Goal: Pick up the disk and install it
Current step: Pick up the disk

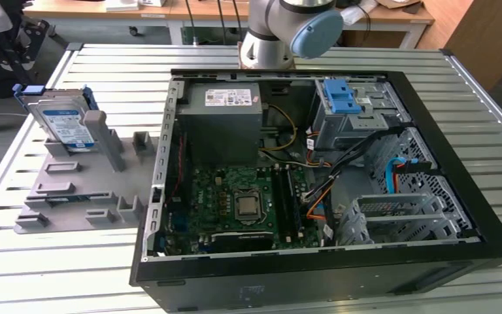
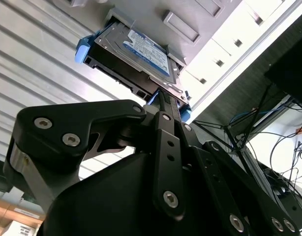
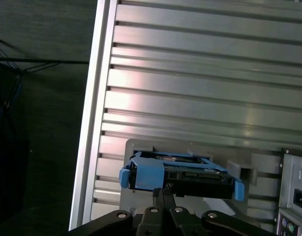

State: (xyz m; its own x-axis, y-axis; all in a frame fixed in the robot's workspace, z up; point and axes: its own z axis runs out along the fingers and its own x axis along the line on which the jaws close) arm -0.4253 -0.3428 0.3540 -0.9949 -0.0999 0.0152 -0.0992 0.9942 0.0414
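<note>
The disk (image 1: 63, 124) stands on its edge in a grey holder (image 1: 76, 190), at about ten o'clock in the exterior view; it has a white and blue label, and a blue frame is clipped around it; the holder lies on a table of silver metal slats (image 1: 24, 261).

An open black computer case (image 1: 460, 216) lies flat on the table, from the middle out to three o'clock; inside it, a green board (image 1: 233, 196) sits at about six o'clock and a grey metal box (image 1: 229, 104) at about twelve; a blue latch (image 1: 342, 98) sits on top of a grey bay at about one o'clock.

The arm (image 1: 290, 29) stands at twelve o'clock, behind the case.

In both wrist views the gripper (image 3: 161, 191) (image 2: 163, 101) points at the disk (image 3: 197, 177) (image 2: 141, 51); its two thin fingers (image 3: 165, 199) are pressed together, with nothing between them; I cannot tell if the tips touch the disk.
</note>
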